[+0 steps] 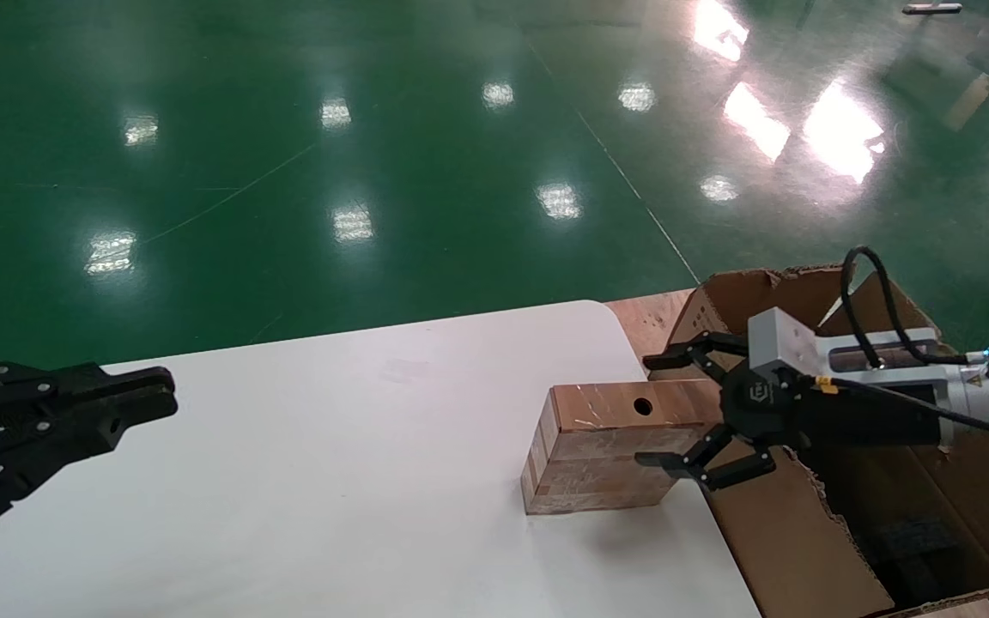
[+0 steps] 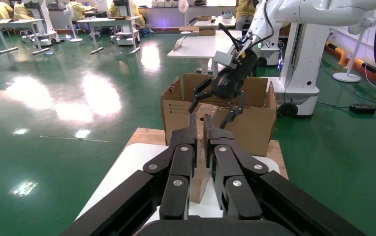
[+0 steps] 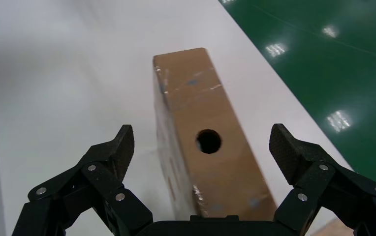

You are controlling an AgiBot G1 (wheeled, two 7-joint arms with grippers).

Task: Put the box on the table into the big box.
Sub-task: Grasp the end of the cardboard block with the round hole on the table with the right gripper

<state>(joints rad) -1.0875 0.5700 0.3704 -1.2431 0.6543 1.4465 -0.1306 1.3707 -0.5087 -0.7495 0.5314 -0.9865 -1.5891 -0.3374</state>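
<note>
Straddling the box (image 1: pixel 606 446), right tool (image 1: pixel 662 410) wide open.

Left pincer (image 2: pixel 199 125): black, fingers close together and nearly parallel, above the white bench (image 2: pixel 122 169).
Box (image 2: pixel 202 179): brown, showing in the gap between those fingers, on the bench.
Right pincer (image 2: pixel 214 109): fingers spread apart, at the bench's far end, in front of the big box (image 2: pixel 255 125).
Big box: open brown carton on a wooden board.

I can't read any text: the black print on the big box (image 2: pixel 175 106) and the small white logo on the right hand (image 1: pixel 675 410) are too small to make out.
</note>
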